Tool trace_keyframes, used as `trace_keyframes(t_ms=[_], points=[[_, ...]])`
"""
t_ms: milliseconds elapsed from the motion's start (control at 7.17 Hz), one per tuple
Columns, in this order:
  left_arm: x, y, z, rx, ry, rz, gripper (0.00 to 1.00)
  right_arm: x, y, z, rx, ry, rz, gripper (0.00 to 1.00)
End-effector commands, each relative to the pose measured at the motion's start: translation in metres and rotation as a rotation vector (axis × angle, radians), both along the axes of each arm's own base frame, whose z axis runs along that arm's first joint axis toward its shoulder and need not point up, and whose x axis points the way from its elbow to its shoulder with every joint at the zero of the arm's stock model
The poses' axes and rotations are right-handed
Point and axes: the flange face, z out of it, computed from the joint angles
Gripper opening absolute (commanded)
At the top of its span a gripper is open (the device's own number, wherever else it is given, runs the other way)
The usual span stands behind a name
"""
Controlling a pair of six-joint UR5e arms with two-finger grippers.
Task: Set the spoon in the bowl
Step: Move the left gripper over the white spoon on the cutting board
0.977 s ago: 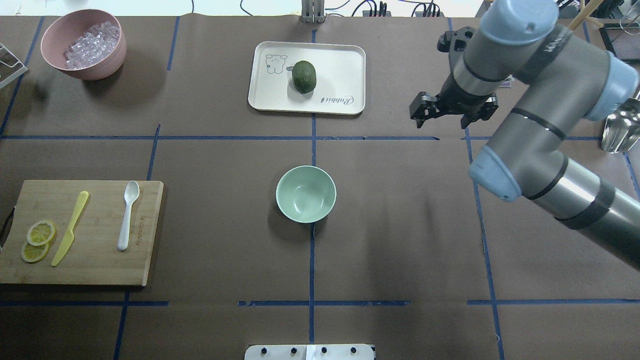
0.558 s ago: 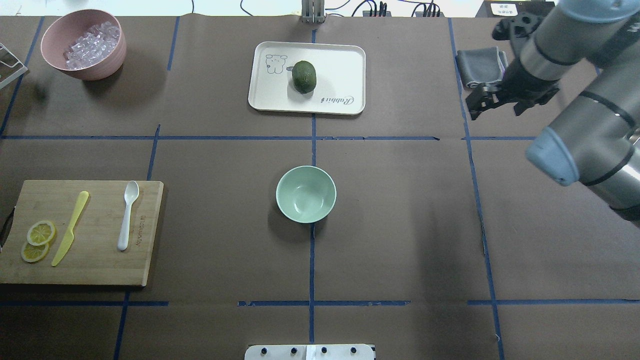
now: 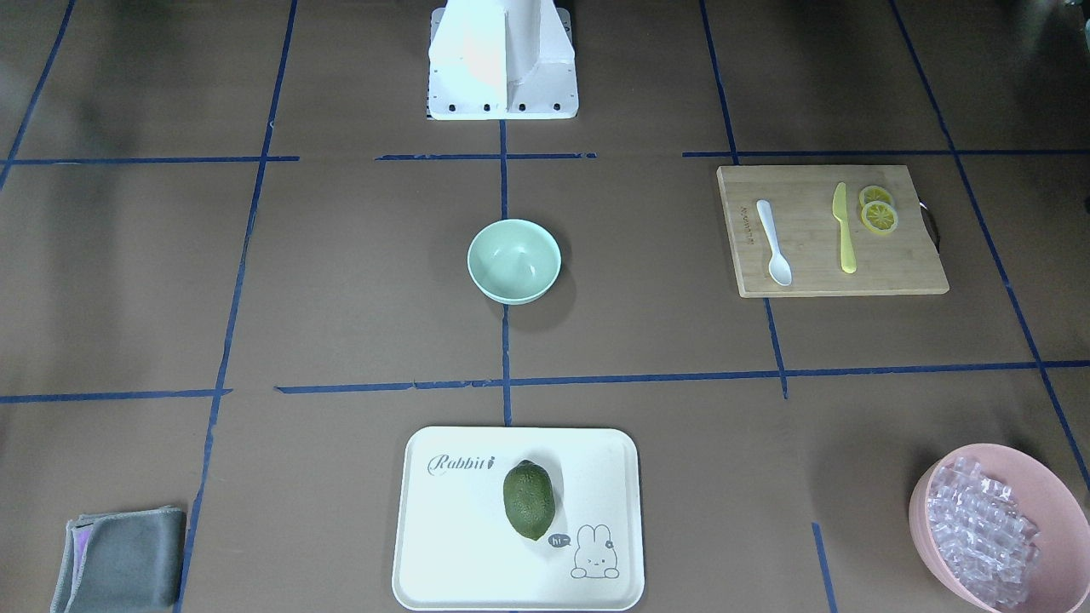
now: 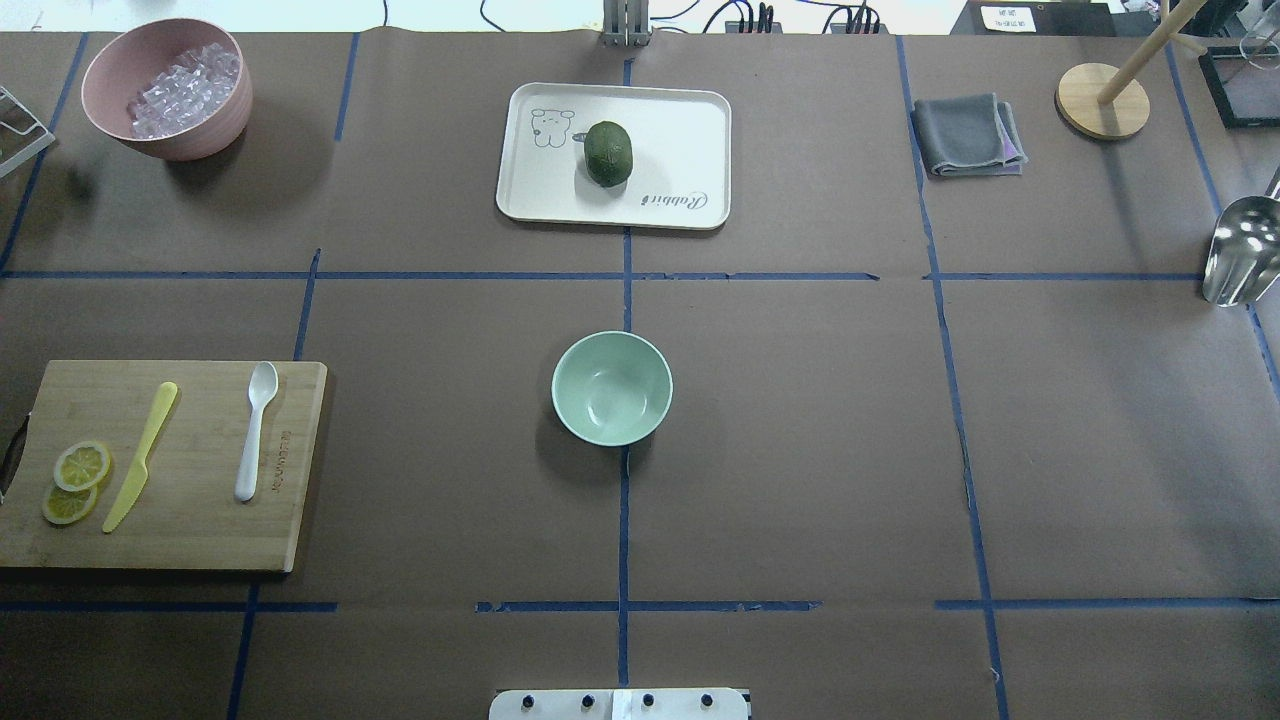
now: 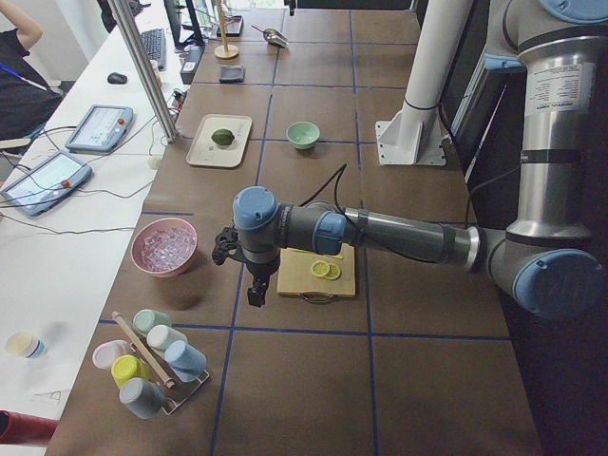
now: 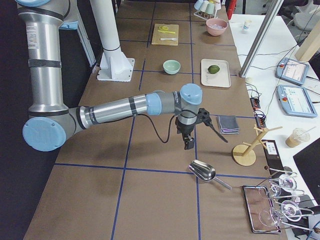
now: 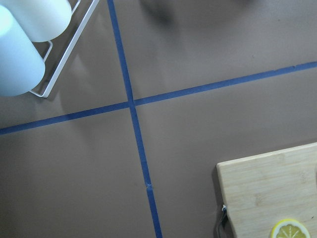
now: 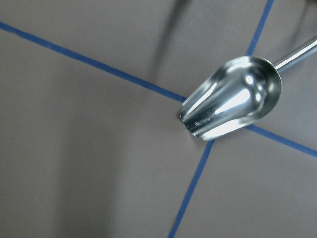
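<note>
The white spoon (image 4: 255, 430) lies on a wooden cutting board (image 4: 200, 520) at the table's left; it also shows in the front view (image 3: 773, 243). The mint-green bowl (image 4: 612, 388) stands empty at the table's centre, also in the front view (image 3: 514, 260). My left gripper (image 5: 255, 290) shows only in the left side view, hanging above the table by the board's outer end. My right gripper (image 6: 188, 143) shows only in the right side view, above the table near a metal scoop. Both are open.
A yellow-green knife (image 4: 140, 457) and lemon slices (image 4: 75, 480) share the board. A pink bowl of ice cubes (image 4: 167, 88), a white tray (image 4: 680, 120) with a green fruit (image 4: 608, 153), a grey cloth (image 4: 968, 134), a metal scoop (image 4: 1240, 250) and a cup rack (image 5: 152, 366) stand around.
My right arm has swung right and left the overhead view, uncovering the grey cloth and a wooden stand. The spoon and the bowl have not moved.
</note>
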Motion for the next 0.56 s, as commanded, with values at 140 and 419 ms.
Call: trace_keyframes(t_ms=[140, 419], points=[[0.055, 0.001, -0.052, 0.017, 0.134, 0.057, 1.0, 0.038, 0.05, 0.031, -0.101, -0.047, 0.13, 1.0], [0.143, 0.021, -0.118, -0.079, 0.11, 0.032, 1.0, 0.035, 0.039, 0.022, -0.076, -0.051, 0.146, 1.0]])
